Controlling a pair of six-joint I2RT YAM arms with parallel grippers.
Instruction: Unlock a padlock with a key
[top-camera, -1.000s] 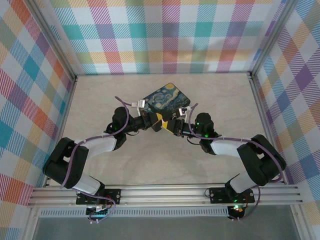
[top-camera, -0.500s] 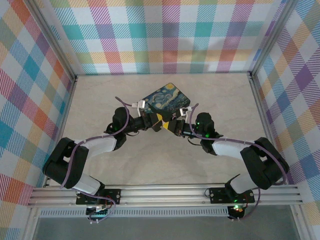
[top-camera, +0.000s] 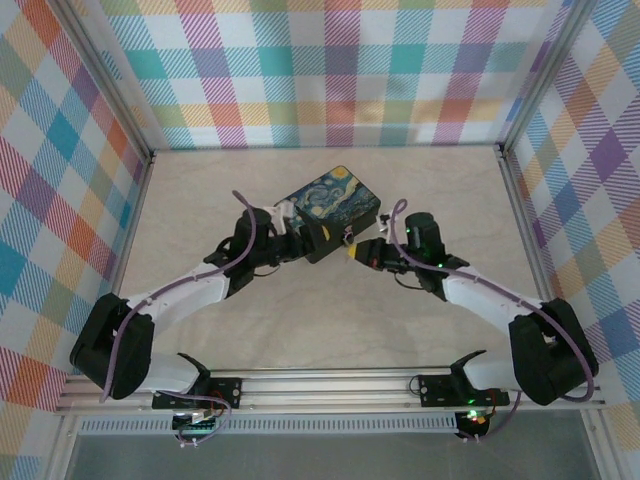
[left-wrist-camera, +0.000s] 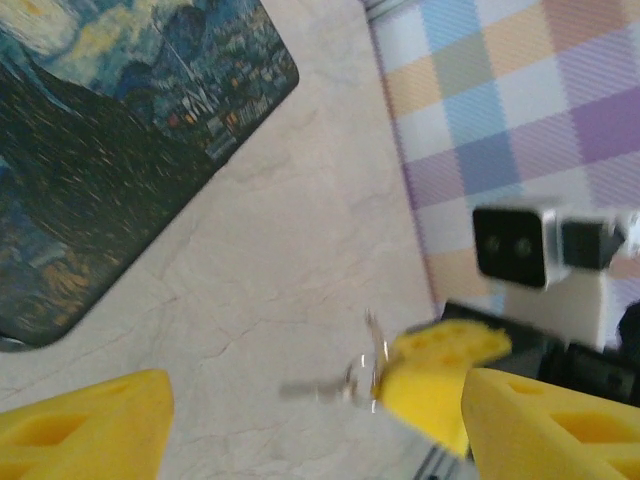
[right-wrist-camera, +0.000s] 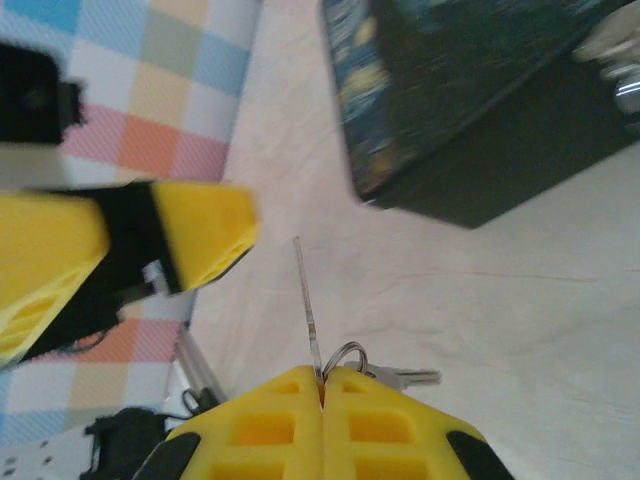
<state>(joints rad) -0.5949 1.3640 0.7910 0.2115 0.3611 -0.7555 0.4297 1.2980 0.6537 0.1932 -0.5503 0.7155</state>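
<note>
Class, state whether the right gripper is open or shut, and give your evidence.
Shut. In the right wrist view, the right gripper's yellow fingers meet with no gap, pinching the thin key, which sticks out ahead of them.

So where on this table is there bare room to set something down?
Widest free patch: the table between the two arms and the near rail. Also bare: both sides of the box, out to the side walls. Crowded: the box's near edge, where the open left gripper faces the right gripper, shut on the key.
</note>
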